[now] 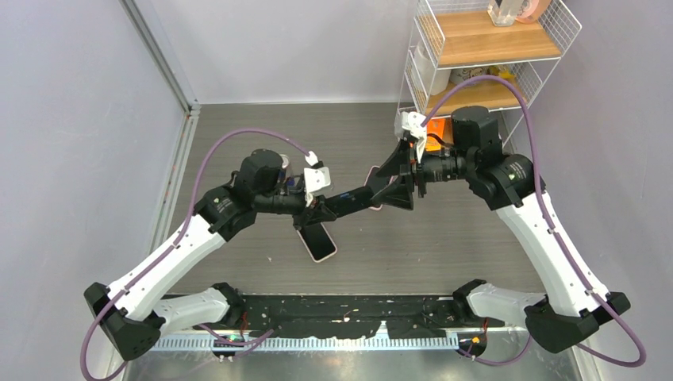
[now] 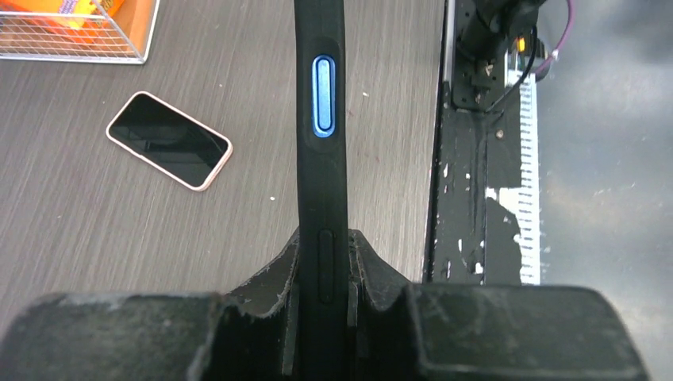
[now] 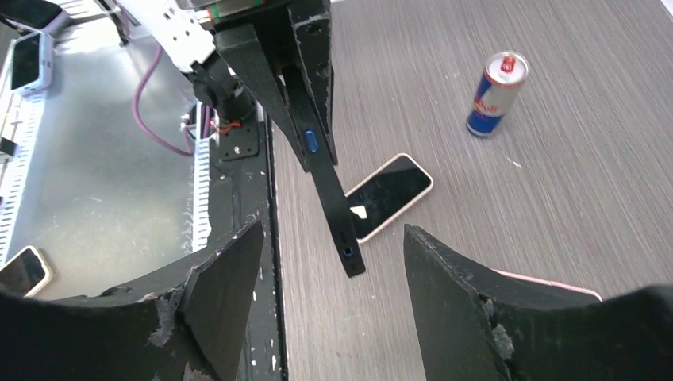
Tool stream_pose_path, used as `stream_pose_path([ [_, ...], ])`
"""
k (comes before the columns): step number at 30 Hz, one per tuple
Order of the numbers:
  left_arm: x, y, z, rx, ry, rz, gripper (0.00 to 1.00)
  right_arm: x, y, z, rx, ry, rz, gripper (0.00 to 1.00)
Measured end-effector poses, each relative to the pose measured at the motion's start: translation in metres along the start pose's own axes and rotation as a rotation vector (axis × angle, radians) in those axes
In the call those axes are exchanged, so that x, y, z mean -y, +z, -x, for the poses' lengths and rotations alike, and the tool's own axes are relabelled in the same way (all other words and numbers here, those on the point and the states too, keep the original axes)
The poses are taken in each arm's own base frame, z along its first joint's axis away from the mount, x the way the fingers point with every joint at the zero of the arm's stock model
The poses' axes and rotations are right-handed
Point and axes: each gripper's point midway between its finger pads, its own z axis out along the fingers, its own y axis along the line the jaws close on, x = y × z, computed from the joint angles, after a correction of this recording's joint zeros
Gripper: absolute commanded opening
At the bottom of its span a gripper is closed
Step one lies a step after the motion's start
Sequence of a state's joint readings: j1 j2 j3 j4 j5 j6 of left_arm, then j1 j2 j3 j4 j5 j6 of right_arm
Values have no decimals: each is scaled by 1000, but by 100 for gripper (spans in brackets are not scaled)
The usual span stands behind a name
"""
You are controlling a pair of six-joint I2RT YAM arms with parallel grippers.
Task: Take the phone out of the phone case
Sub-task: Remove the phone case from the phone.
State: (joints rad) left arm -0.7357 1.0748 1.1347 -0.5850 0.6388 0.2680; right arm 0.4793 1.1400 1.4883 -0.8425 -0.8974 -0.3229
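Note:
My left gripper [image 1: 321, 209] [image 2: 325, 246] is shut on a black phone case [image 2: 321, 143], held edge-on above the table, with a blue side button facing up. Edge-on, I cannot tell whether the phone is inside it. The case [image 1: 357, 198] reaches toward my right gripper [image 1: 397, 187]. In the right wrist view the case's free end [image 3: 347, 258] hangs between the spread fingers of the right gripper [image 3: 332, 230], which is open and touches nothing. The left gripper [image 3: 278, 55] shows there at the top, clamping the case.
A dark-screened phone with a pink rim [image 1: 317, 241] [image 2: 169, 140] [image 3: 389, 194] lies flat on the table below the arms. A pink edge [image 3: 548, 282] shows beneath my right finger. An energy drink can [image 3: 496, 91] stands further out. A wire shelf rack [image 1: 484, 55] occupies the back right.

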Motion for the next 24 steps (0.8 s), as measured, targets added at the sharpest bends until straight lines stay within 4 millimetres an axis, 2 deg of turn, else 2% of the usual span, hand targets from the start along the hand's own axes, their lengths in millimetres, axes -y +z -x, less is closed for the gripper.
stream_pose_path([
  [4, -2, -1, 11, 45, -40, 9, 0, -2, 9, 9, 40, 27, 70, 68],
  [8, 0, -1, 20, 81, -80, -5, 0, 0, 20, 9, 44, 81, 141, 63],
  [12, 4, 0, 26, 107, -96, -27, 0, 4, 29, 6, 38, 125, 188, 52],
  [19, 8, 3, 20, 104, -116, -52, 0, -3, 30, 8, 50, 143, 247, 47],
  [24, 9, 4, 18, 100, -120, -60, 0, -7, 29, 10, 58, 141, 268, 37],
])
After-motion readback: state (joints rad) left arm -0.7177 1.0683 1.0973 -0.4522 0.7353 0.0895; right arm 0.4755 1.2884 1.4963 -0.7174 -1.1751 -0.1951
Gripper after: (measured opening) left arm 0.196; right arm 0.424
